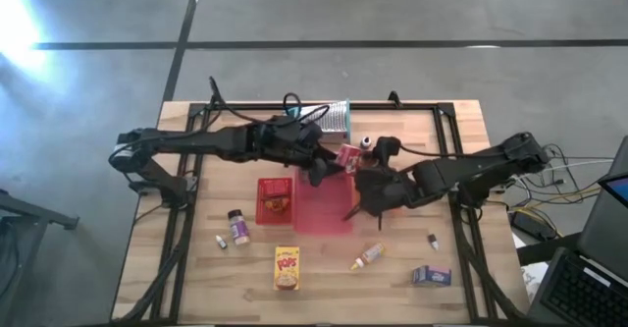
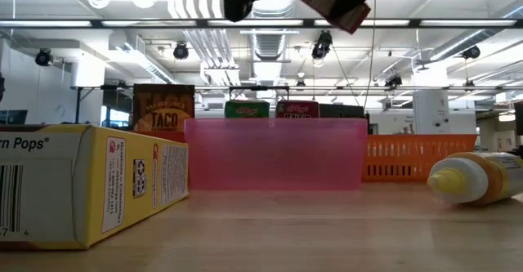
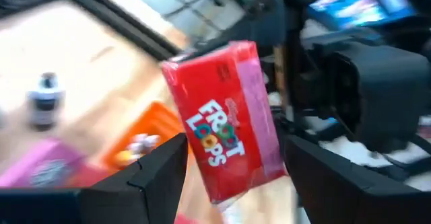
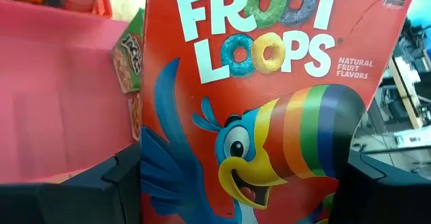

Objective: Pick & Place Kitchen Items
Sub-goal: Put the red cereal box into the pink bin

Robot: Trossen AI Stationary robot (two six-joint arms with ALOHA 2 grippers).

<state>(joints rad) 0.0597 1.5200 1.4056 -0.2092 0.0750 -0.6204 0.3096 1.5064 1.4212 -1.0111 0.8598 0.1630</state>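
High view: both arms meet above the pink tray (image 1: 319,214), the Froot Loops box (image 1: 350,154) between them. Left wrist view: left gripper (image 3: 232,167) pinches the box's edges. Right wrist view: right gripper (image 4: 242,177) clamps the same upright box, bin just beside.

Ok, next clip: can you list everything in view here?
Froot Loops box: one, red, held up over the table's middle
pink tray: one, pink, table centre
orange tray: one, red-orange, beside the pink tray, small items inside
Corn Pops box: one, yellow, near edge
spice jar: one, dark cap, by the orange tray
squeeze bottle: one, yellow, lying down
small box: one, blue-purple, near edge
ribbed metal piece: one, silver, far edge
left gripper: dark, on the box
right gripper: dark, on the same box
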